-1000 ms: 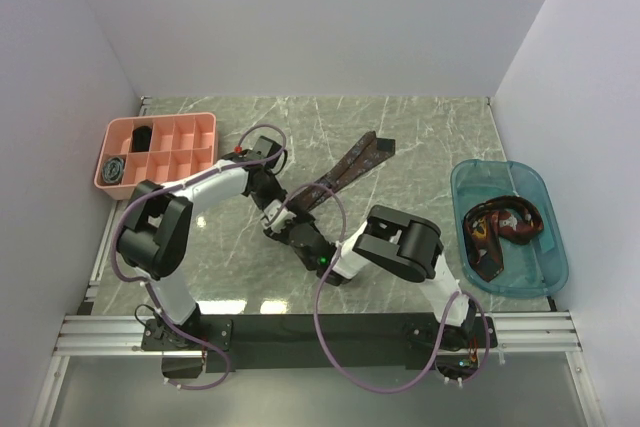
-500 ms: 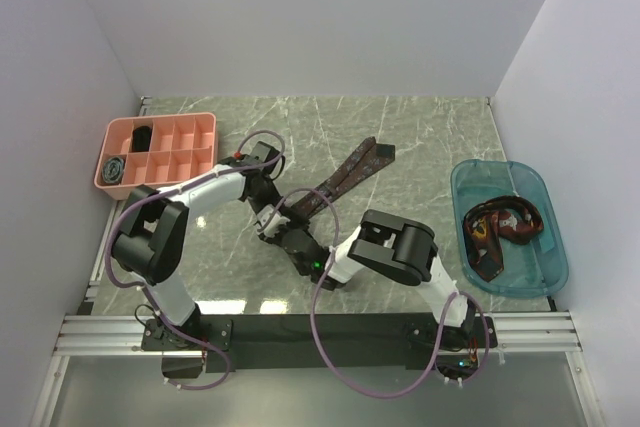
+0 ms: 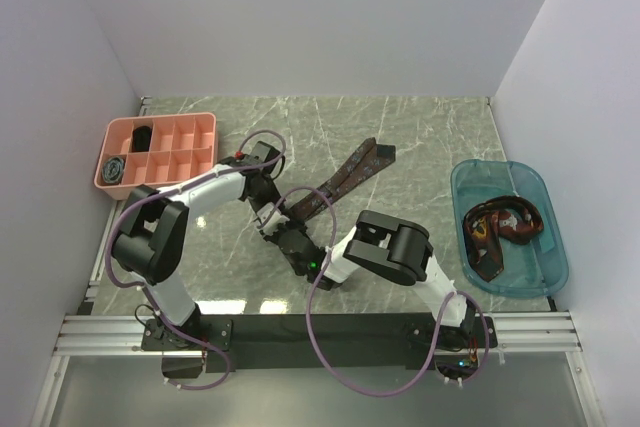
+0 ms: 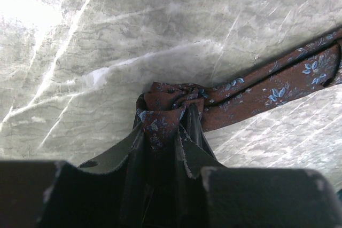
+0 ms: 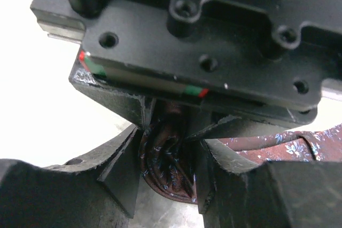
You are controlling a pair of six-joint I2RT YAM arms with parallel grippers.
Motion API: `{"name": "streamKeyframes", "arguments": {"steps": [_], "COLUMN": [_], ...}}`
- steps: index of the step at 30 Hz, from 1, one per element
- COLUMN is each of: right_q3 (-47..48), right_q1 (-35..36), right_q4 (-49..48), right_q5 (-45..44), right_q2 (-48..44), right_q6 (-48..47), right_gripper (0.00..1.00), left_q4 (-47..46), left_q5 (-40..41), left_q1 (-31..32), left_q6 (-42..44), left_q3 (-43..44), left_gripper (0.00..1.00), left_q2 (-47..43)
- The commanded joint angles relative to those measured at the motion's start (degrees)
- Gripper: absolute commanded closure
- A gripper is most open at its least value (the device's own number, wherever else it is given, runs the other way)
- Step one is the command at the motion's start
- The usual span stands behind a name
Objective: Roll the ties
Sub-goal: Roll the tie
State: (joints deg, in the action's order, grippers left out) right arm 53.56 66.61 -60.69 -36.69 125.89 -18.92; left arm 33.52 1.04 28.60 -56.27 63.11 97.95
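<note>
A dark maroon patterned tie [image 3: 348, 171] lies slanted across the marble table [image 3: 420, 127], with its wide end at the far right. Its near end is wound into a small coil [image 4: 170, 101]. My left gripper [image 3: 270, 217] is shut on that coil from above, with the fabric pinched between its fingers [image 4: 163, 127]. My right gripper [image 3: 289, 241] comes in from the near side. In the right wrist view its two fingers press on either side of the coil [image 5: 170, 159], just under the left gripper's body [image 5: 203, 41]. The loose strip [image 4: 278, 85] runs off to the right.
At the far left stands a pink divided tray [image 3: 190, 127] holding two rolled ties [image 3: 118, 167]. On the right, a clear blue bin [image 3: 530, 187] holds more loose ties [image 3: 495, 232]. Purple cables [image 3: 320, 337] loop round both arms.
My right gripper's fingers have closed in on the coil and the arm has edged left. The left gripper keeps its grip, and the tie's free length has shifted slightly.
</note>
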Motion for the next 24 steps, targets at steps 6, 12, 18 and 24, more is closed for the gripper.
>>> {"name": "streamKeyframes", "arguments": {"steps": [6,12,18,24], "right_q3": [-1.18,-1.09,-0.91,-0.74], "right_q1": [0.45,0.36,0.45,0.54], "right_q4": [5.75,7.16,8.04,9.44], "right_q5": [1.18,1.53,1.53,1.62], "right_q2": [1.73,1.99,2.44,2.35], "right_q6": [2.39,2.48,2.04,4.14], "right_gripper": [1.00,1.00,0.99,0.99], "left_q4": [4.36,5.77,5.33,5.33], "left_q5": [-1.39,-1.21,-2.18,-1.30], "left_q1": [-3.81,-5.04,-6.27,-8.65], "left_q6": [2.04,2.92,3.01,2.40], "left_q3": [6.40,8.70,8.34,9.66], "left_gripper": [0.83,0.73,0.63,0.58], "left_q2": [-4.70,-5.66,-6.63,-8.92]}}
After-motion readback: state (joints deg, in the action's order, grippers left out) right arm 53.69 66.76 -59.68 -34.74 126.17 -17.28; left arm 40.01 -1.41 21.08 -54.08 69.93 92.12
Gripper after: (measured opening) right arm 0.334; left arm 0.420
